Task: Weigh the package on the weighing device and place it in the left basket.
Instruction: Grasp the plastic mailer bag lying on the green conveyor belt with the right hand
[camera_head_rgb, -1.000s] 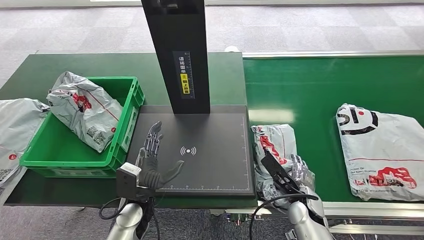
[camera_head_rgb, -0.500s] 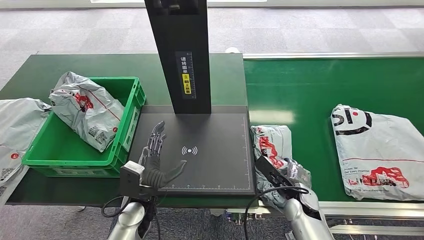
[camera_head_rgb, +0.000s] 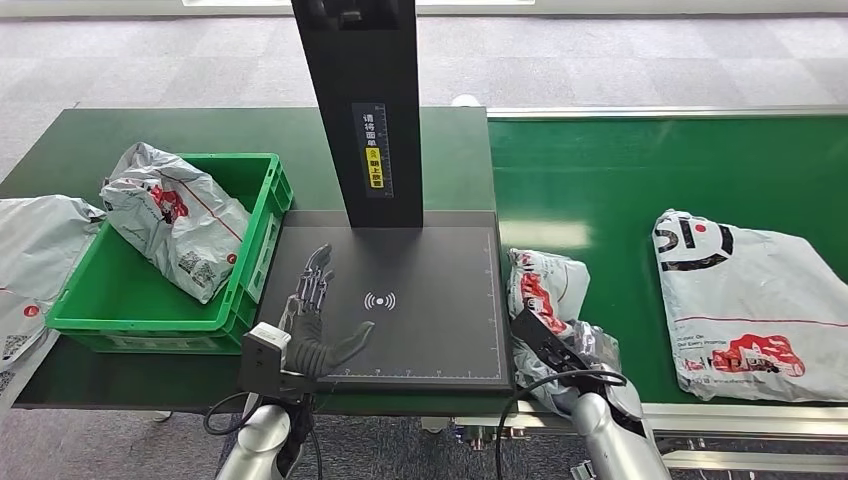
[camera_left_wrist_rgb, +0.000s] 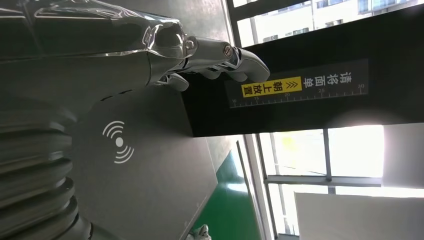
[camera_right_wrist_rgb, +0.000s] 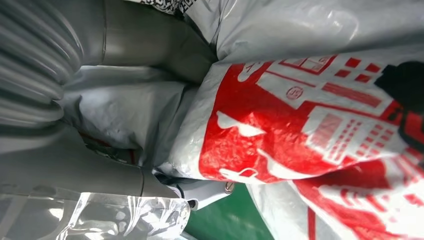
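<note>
While our right hand (camera_head_rgb: 590, 352) grips the package (camera_head_rgb: 545, 290) at the belt's (camera_head_rgb: 600, 170) near edge, our left hand (camera_head_rgb: 315, 320) lies open and empty on the scale (camera_head_rgb: 430, 330); next we judge a lift onto it.

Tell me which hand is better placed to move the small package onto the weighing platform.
The right hand: it already grips the small grey package beside the weighing platform. The left hand lies open on the platform, holding nothing.

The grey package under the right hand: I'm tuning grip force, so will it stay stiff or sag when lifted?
The package looks crumpled and soft, so probably sags. Its glossy film may slip in the right hand.
</note>
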